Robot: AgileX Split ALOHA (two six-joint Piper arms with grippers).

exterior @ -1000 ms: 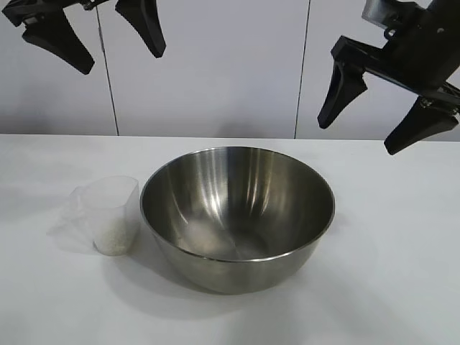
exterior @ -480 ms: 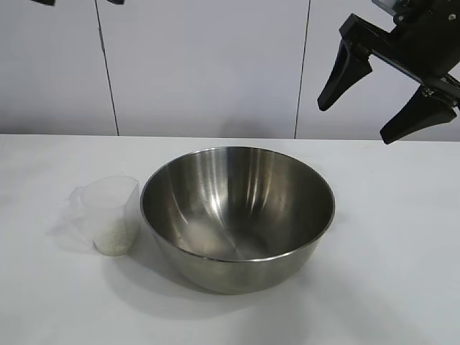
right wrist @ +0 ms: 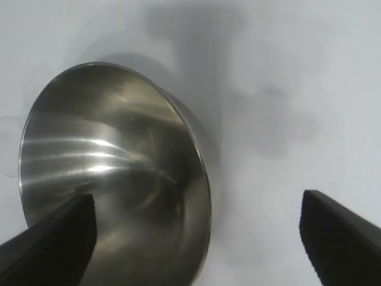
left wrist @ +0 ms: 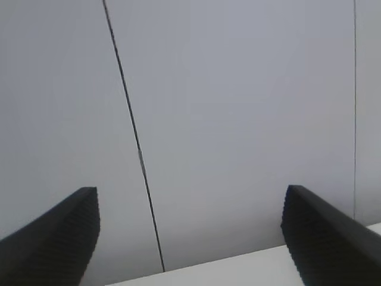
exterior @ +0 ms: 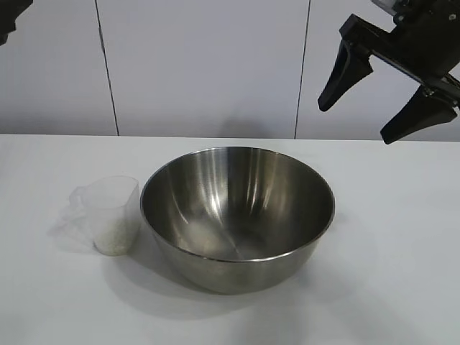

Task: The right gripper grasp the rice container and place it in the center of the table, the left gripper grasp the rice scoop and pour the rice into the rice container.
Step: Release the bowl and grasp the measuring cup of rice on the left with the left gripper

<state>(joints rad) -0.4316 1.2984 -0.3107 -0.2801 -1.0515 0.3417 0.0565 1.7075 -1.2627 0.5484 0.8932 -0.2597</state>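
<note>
**Bowl at centre, scoop beside it, both claws empty**

The bowl [exterior: 237, 215] stands upright on the table [exterior: 402, 273], about mid-table in the exterior view. Its steel inside looks empty, showing only reflections. From the bowl, the scoop [exterior: 108, 214] sits at nine o'clock, just beside the bowl's wall; whether the two touch cannot be told. The scoop is upright, with rice [exterior: 113, 241] lying low in its bottom.

The right gripper [exterior: 388, 100] hangs in the air at about one o'clock from the bowl, above the table's far edge and well clear of the rim. Its fingers [exterior: 343, 75] are spread wide and grip nothing. Its wrist view looks down on the bowl [right wrist: 113, 179] with the two fingertips apart on either side of the frame.

The left gripper [left wrist: 190, 238] is barely in the exterior view, only a dark tip at the upper corner, around eleven o'clock from the scoop. In its own wrist view its fingers [left wrist: 53, 238] stand wide apart with nothing between them, pointing at the wall panels and a strip of the table's edge [left wrist: 238, 267].
</note>
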